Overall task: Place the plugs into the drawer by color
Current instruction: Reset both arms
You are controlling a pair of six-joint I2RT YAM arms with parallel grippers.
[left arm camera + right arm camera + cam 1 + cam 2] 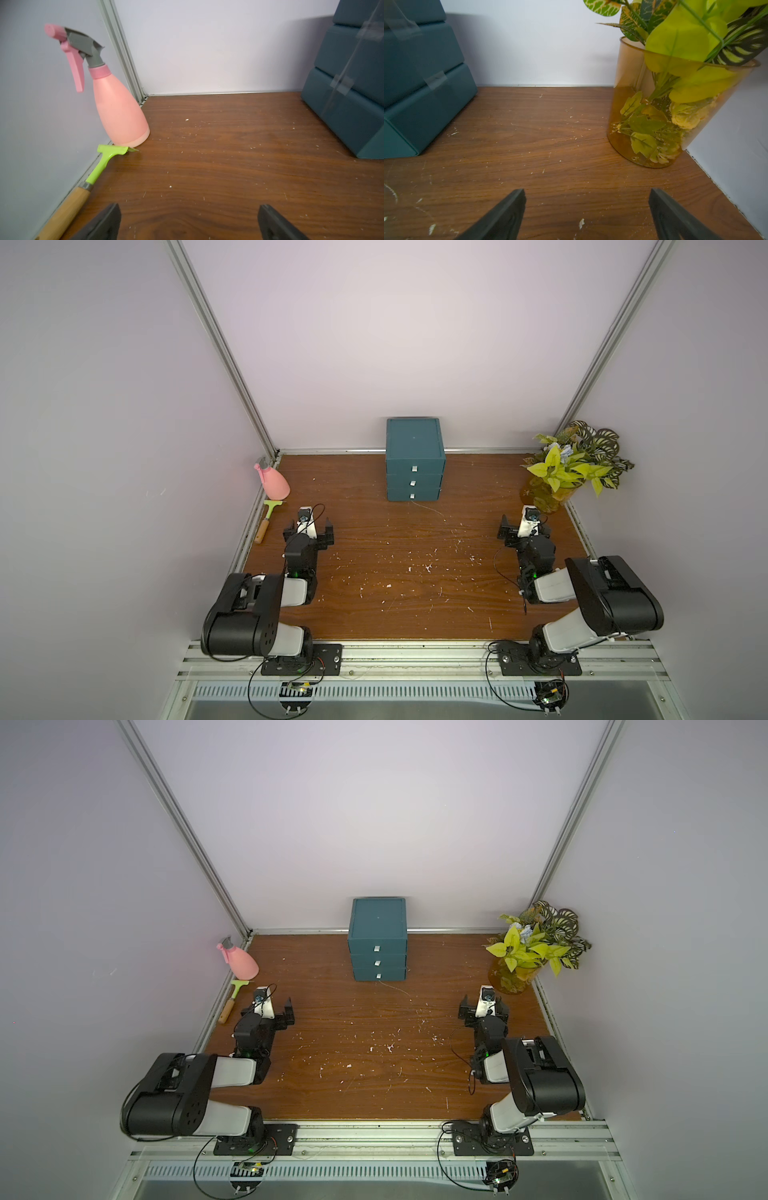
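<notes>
Table (374, 593): dark wood-grain laminate, flat and scuffed, framed by aluminium rail and matte pale walls. Drawer unit (414, 443) (378, 923): dark teal matte plastic, boxy with rounded edges, three stacked drawers. It sits far centre, hard against the back wall, with all three drawers pushed in, so the contents are hidden. Each front has a small white tab handle (414, 468). The wrist views catch only its side faces, cut off at the frame edge, with strips of clear tape (342, 83) across the seams. Far right corner: amber translucent cylindrical vase (548, 495) (643, 124) holding glossy lime and striped leaves (577, 460); stems blur through the tinted wall. Far left corner: smooth pink cone-shaped spray bottle (274, 483) (120, 116) with a grey trigger head, upright. Just near of it lies a scraper (269, 518) (104, 164), lime plastic head and pale wooden handle, flat along the left wall; handle end cut off in the left wrist view. Left gripper (309, 527) (189, 209): black wedge-shaped fingers spread wide, nothing between them, over the left side of the table. Right gripper (525, 526) (586, 193): same build, spread wide, empty, just near of the vase. A thin pale thread (428, 508) trails from the bottom drawer front; can't tell what it is. White flecks (428, 568) are scattered over mid table.
</notes>
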